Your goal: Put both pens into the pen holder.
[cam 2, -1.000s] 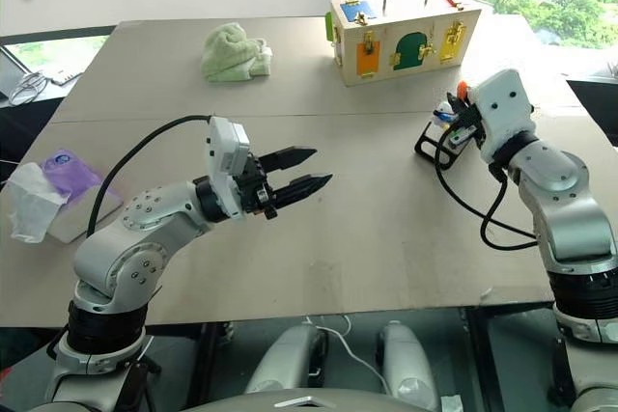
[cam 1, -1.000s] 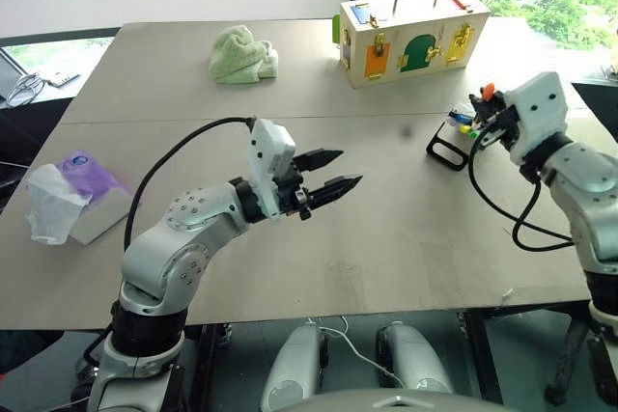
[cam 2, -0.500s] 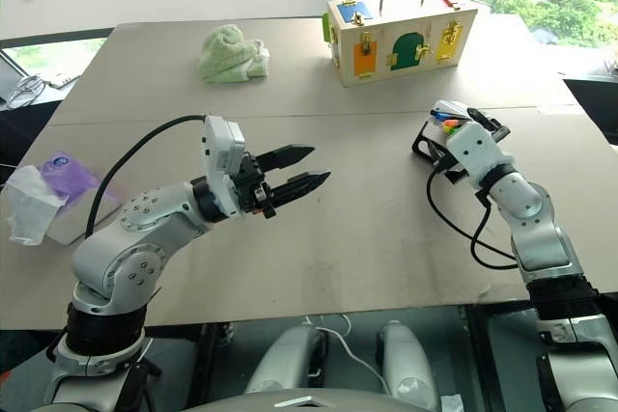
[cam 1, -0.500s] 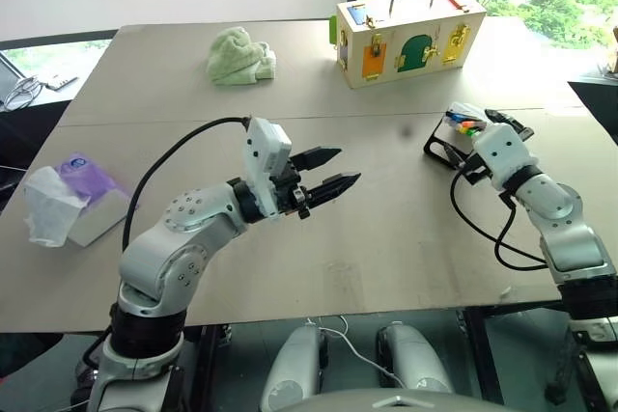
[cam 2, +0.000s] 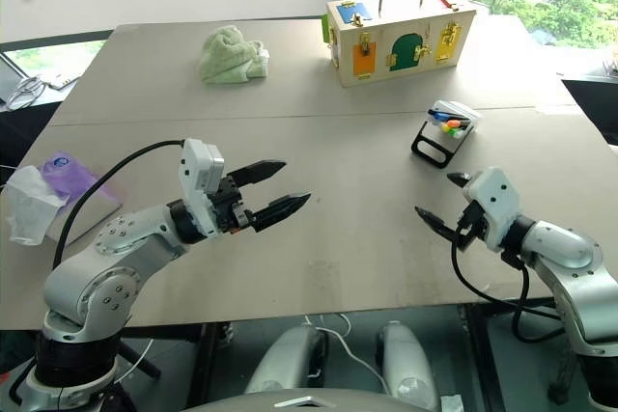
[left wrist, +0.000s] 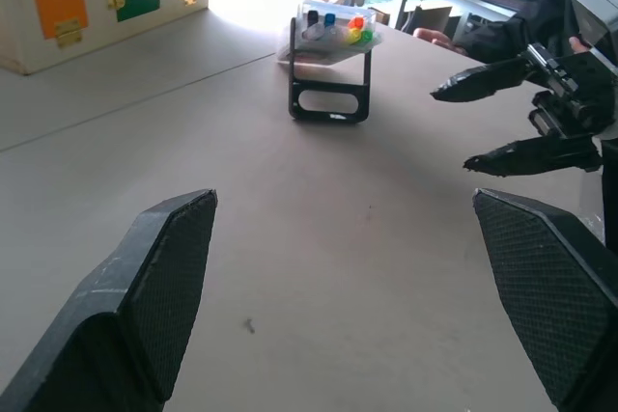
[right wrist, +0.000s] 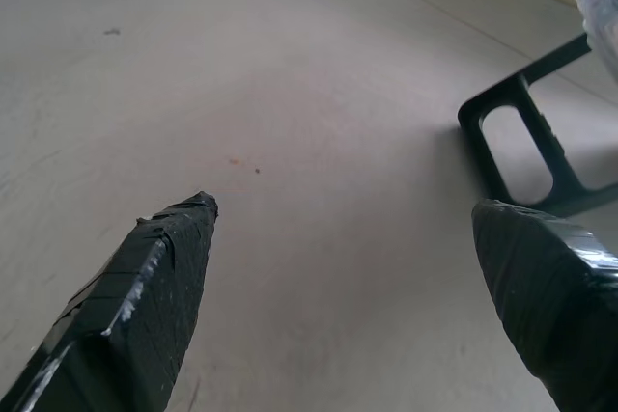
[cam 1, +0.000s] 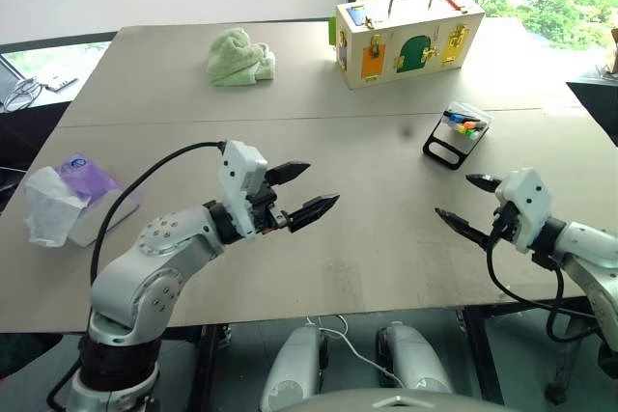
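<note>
- The pen holder (cam 1: 458,132) stands on the bench (cam 1: 386,238) on the robot's right side, in front of the wooden box (cam 1: 409,37) with coloured doors.
- Coloured caps show inside its clear tray. In the left wrist view I see a blue cap (left wrist: 329,19) and an orange cap (left wrist: 355,23), with yellow and green ones beside them. So I judge that both pens are already in the holder, though the barrels are too small to tell apart.
- The left tool (cam 1: 301,190) hangs above the middle of the bench with its two fingers wide apart, and it holds nothing.
- The right tool (cam 1: 465,206) is over the right part of the bench, just in front of the holder. Its fingers are also spread wide and empty.
- What could go wrong now: the holder is light and tilted on a thin black frame. If the right arm swings toward it, a finger or the loose cable (cam 1: 517,287) could push it over and the pens would fall out.
- The two tools point toward each other. If both arms move inward together, they could hit one another.
- The green towel (cam 1: 239,55) and the tissue pack (cam 1: 72,200) lie well away, so they are no danger.
</note>
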Tool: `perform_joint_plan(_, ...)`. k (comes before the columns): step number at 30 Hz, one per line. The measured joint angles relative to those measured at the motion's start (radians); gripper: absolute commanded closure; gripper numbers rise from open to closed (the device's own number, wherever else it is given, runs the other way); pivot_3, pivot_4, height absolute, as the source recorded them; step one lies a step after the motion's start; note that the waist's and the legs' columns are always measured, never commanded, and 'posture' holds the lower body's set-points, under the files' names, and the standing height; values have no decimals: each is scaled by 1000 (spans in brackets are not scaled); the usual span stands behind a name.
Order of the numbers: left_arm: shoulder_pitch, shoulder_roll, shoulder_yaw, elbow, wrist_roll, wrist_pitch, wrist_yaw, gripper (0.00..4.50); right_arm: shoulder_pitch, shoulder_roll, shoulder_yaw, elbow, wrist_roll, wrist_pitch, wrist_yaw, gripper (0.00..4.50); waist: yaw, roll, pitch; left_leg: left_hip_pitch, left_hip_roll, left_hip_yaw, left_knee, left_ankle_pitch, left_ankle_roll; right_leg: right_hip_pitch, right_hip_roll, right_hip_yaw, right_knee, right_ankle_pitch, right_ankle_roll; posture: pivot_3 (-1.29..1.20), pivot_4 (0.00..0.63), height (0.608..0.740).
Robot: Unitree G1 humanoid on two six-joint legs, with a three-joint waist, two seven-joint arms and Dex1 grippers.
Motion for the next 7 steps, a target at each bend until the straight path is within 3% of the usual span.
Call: perform_joint_plan(7, 236, 5, 206, -27, -6, 6, 81, 55, 47, 2, -10, -53, 14, 30, 4, 0, -2, 0, 0, 3, 3, 3, 0, 0, 0, 1, 0, 2, 0, -2, 0, 0, 150, 740)
